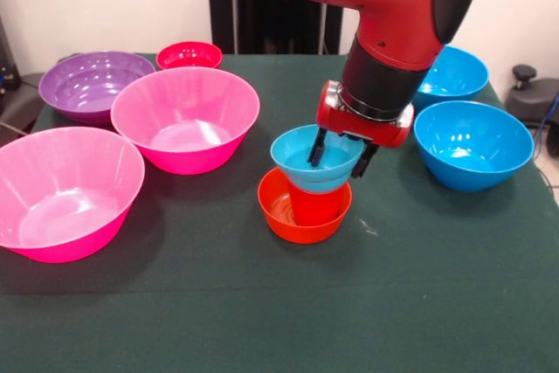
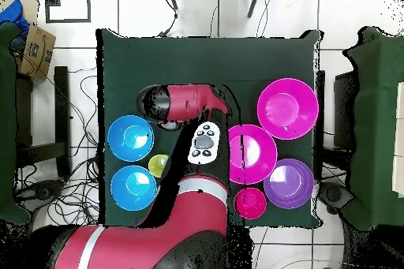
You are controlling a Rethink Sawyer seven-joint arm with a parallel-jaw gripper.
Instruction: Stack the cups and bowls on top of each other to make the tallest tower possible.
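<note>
The tower stands mid-table: a small orange bowl point(image 1: 284, 216) holds a red cup point(image 1: 316, 207), with a small light-blue bowl point(image 1: 301, 159) sitting on top. My gripper point(image 1: 341, 159) straddles that bowl's right rim. One finger point(image 1: 316, 148) is inside and the other is outside, wide apart, so the gripper is open. In the overhead view the arm point(image 2: 189, 104) covers the tower and the gripper. A yellow cup point(image 2: 158, 165) stands beside the two large blue bowls point(image 2: 130, 137) point(image 2: 132, 188).
Two large pink bowls point(image 1: 61, 191) point(image 1: 185, 118), a purple bowl point(image 1: 92, 85) and a small red bowl point(image 1: 189, 54) fill the left side. Two large blue bowls point(image 1: 472, 143) point(image 1: 454, 73) sit to the right of the tower.
</note>
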